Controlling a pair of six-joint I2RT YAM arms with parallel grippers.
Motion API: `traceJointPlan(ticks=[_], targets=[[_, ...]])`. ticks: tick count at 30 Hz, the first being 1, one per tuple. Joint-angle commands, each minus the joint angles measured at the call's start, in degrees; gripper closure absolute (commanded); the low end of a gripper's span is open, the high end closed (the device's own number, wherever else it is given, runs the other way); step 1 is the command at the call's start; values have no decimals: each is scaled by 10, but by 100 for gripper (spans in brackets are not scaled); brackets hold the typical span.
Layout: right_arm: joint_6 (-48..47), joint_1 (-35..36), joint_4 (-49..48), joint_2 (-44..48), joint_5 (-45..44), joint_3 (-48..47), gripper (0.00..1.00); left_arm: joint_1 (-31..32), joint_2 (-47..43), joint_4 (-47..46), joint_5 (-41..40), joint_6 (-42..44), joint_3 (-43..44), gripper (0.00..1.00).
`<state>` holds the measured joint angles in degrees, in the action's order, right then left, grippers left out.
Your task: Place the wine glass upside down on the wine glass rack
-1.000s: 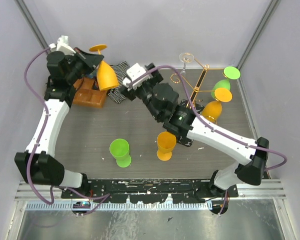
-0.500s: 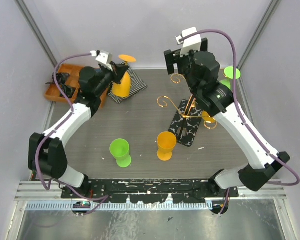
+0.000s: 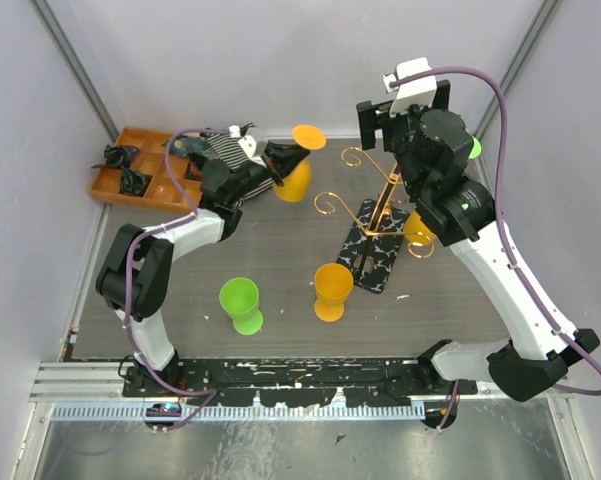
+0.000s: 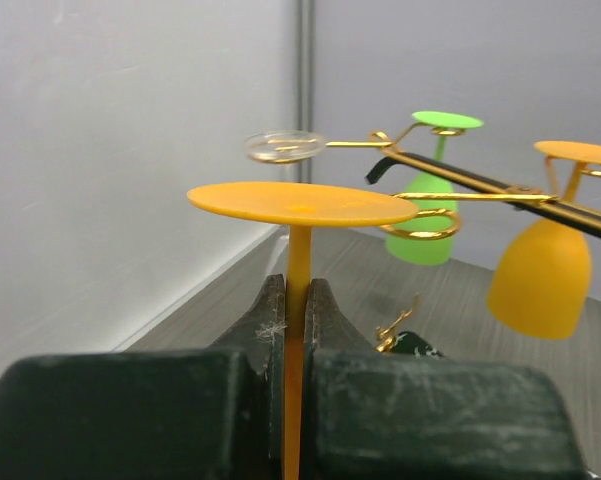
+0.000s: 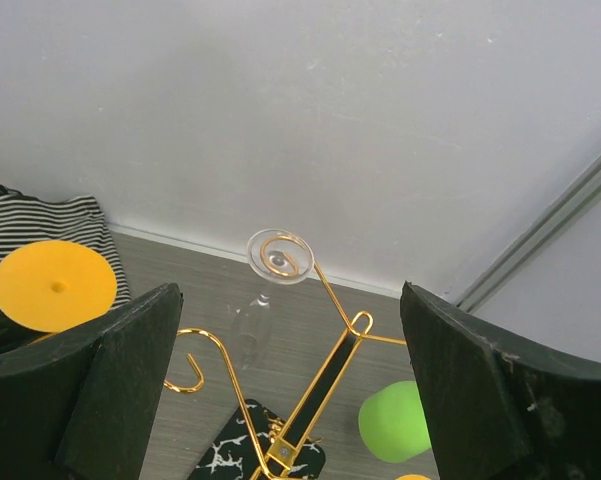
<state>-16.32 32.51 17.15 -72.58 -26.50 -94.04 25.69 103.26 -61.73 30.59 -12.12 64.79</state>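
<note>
1. Left gripper (image 4: pixel 298 305): the jaws are clamped on the stem of the orange wine glass (image 3: pixel 293 180). The glass is held off the table with its round foot uppermost and its bowl below the fingers.
2. Glass position: to the left of the wine glass rack (image 3: pixel 385 200), near it but apart from its scroll arms. In the left wrist view, the foot sits close to the level of the rack's arms.
3. Right gripper (image 5: pixel 287 300): the fingers are spread wide and hold nothing. It hangs above the rack, which shows between the two fingers.
4. Rack load: a clear glass (image 5: pixel 278 256), a green glass (image 4: pixel 425 240) and a second orange glass (image 4: pixel 540 275) hang foot-up from the arms.
5. In front of the rack, a green cup (image 3: pixel 242 303) and an orange cup (image 3: pixel 332 290) stand on the table; the orange cup is just beside the rack's black speckled base (image 3: pixel 372 262).
</note>
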Motion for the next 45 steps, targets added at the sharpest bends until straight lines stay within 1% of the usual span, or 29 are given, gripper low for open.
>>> traceJointPlan(ticks=[1, 4, 12, 24, 35, 45], targets=[[-20, -8, -13, 15, -4, 2, 4, 28, 22, -102, -3, -13, 24, 100], [-27, -12, -13, 15, -3, 4, 4, 45, 36, -120, -10, -23, 28, 100], [-32, -24, -13, 11, 6, 7, 4, 88, 55, -124, -22, -20, 31, 100], [-30, -34, -15, 9, 13, 15, 4, 107, 82, -108, -11, -22, 47, 100], [-30, -42, -17, 11, 18, 23, 4, 127, 118, -90, -4, -32, 94, 100], [-30, -47, -17, 16, 22, 28, 4, 140, 138, -82, -5, -35, 114, 100]])
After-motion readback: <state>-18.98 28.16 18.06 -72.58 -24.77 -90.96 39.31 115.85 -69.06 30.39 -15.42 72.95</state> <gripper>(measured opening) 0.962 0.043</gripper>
